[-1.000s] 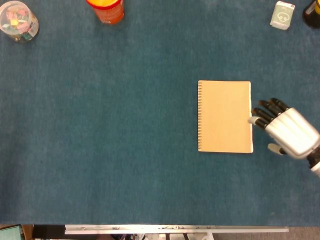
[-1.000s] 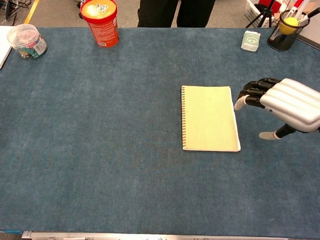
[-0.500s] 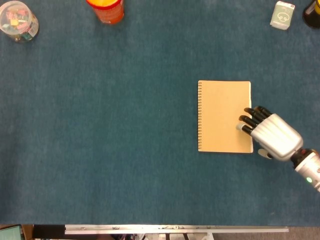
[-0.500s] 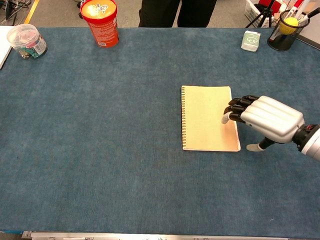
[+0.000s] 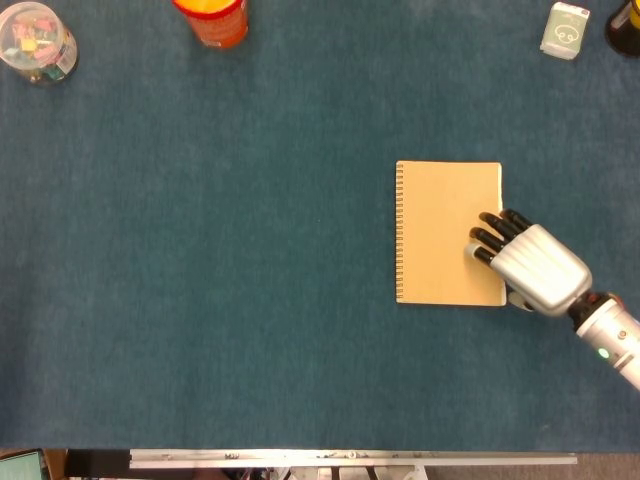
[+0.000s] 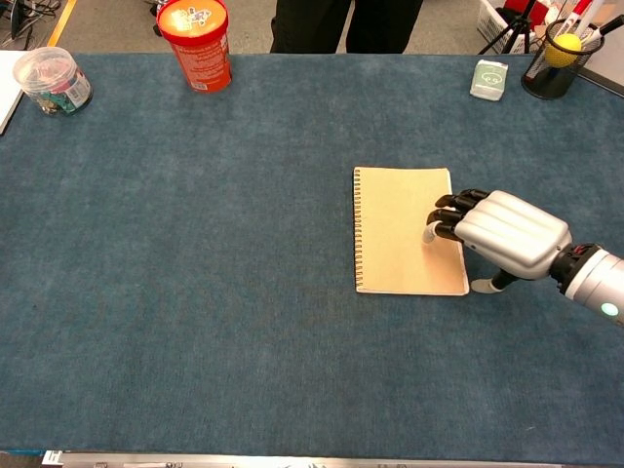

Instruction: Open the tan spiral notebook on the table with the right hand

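The tan spiral notebook (image 5: 449, 233) lies closed and flat on the blue table (image 5: 250, 300), right of centre, with its wire binding along the left edge. The right hand (image 5: 525, 265) reaches in from the lower right and lies palm down over the notebook's right edge. Its dark fingers (image 5: 488, 238) sit side by side, bent downward, with their tips on the cover just inside that edge. The silver back of the hand hides the palm and the contact beneath it, so whether any fingertip has caught the cover's edge cannot be told. In the chest view the thumb (image 6: 495, 285) shows as a pale tip below the hand, beside the notebook's lower right corner, apart from the other fingers; nothing is visibly pinched. The forearm is cut off by the right border in both views.

The left hand shows in neither view.

Along the far edge stand other things, several cropped in the head view: a clear jar (image 6: 54, 80) with coloured bits inside at the far left, an orange canister (image 6: 195, 44), a small white box (image 6: 488, 80) at the far right, and a black mesh pen cup (image 6: 558, 60) at the corner. A person's dark legs (image 6: 341, 24) stand behind the table, cut off above.
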Motion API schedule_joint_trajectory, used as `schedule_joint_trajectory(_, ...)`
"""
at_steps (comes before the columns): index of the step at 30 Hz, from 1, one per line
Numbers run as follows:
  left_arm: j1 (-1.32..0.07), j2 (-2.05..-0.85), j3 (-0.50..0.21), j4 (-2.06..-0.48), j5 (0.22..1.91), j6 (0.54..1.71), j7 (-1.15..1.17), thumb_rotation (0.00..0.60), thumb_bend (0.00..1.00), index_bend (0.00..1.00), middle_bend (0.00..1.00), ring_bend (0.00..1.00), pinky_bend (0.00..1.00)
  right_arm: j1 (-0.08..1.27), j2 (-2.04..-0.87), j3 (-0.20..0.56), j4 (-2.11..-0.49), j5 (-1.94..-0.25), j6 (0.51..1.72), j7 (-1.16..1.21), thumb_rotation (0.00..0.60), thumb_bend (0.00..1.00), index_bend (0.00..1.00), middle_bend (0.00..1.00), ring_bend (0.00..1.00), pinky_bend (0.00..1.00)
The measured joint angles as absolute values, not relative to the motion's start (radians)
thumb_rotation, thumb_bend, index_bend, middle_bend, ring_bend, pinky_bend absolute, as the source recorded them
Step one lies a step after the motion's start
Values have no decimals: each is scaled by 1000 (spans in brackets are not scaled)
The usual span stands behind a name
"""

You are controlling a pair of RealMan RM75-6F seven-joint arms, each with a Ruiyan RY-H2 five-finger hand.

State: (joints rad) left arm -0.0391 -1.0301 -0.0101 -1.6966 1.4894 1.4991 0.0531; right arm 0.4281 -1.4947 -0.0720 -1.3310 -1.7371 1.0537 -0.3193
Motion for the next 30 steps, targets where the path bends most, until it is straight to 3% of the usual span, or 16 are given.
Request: schedule_joint_trajectory(30,-36,-1029,-13,-1693,1485,1497,59,600,509,300,275,152,166,465,-1524,-51,-1312,-1678,1076,-312,600,44,310,261,144,213)
